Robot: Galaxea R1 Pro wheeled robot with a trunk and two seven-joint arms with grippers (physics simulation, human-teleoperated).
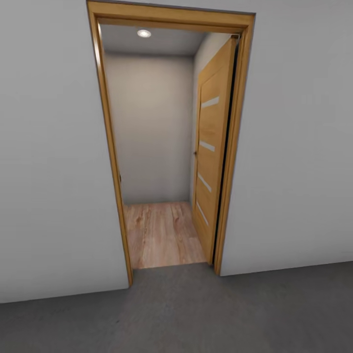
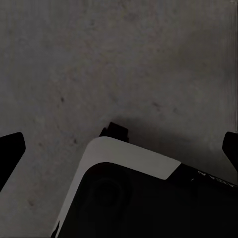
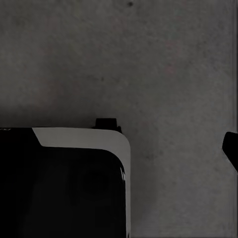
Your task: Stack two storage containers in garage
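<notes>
An open wooden door (image 1: 212, 147) shows pale plank flooring (image 1: 162, 235) beyond dark grey concrete floor (image 1: 196, 314). The left claw (image 2: 119, 148) hangs open over concrete. The right claw's state I cannot tell.

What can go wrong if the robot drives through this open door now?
1. The doorway looks narrow, so the base may hit the wooden frame.
2. The open door leans into the passage and may be clipped.
3. The step from concrete floor to wood planks could jolt the wheels.

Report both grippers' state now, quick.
Left gripper: open, holding nothing, fingers spread wide above the concrete floor.
Right gripper: cannot be told; one finger shows.
</notes>
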